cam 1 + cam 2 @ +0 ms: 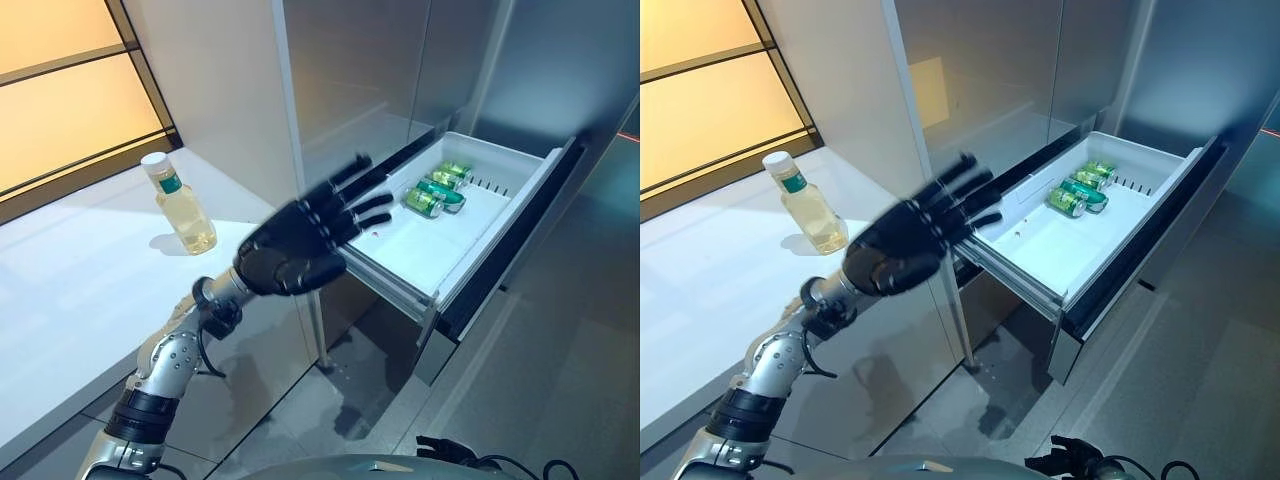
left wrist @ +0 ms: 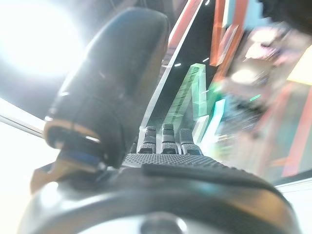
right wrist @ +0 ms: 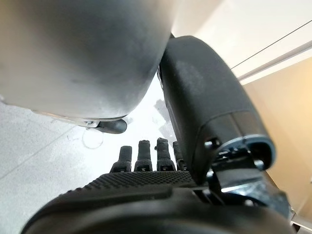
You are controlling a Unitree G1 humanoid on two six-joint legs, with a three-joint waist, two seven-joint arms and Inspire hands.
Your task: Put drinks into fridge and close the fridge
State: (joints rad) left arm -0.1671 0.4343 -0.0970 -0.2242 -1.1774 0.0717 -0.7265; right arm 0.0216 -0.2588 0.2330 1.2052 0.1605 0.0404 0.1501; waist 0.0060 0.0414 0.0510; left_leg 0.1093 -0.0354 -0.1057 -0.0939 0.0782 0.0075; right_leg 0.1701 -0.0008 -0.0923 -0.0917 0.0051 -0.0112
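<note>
The fridge drawer [image 1: 455,240] stands pulled well out from the steel fridge [image 1: 370,70], white inside. Four green cans [image 1: 438,188] lie on their sides near its back wall, close together, with the front half of the drawer floor bare.

The left hand [image 1: 300,245] hangs in the air with its fingers spread straight and nothing in it, palm turned down and away, fingertips reaching toward the near corner of the drawer. It sits between the white counter [image 1: 70,300] and the drawer, touching neither as far as I can see.

On the counter, behind and to the left of that hand, a bottle [image 1: 180,205] of pale yellow drink stands upright with a white cap and a green band at the neck. It is near the counter's edge, clear of the hand, and well apart from the cans.

The right hand [image 3: 146,161] shows at the bottom edge of both eye views and in its own wrist view, fingers straight and relaxed, holding nothing, above a pale floor.
</note>
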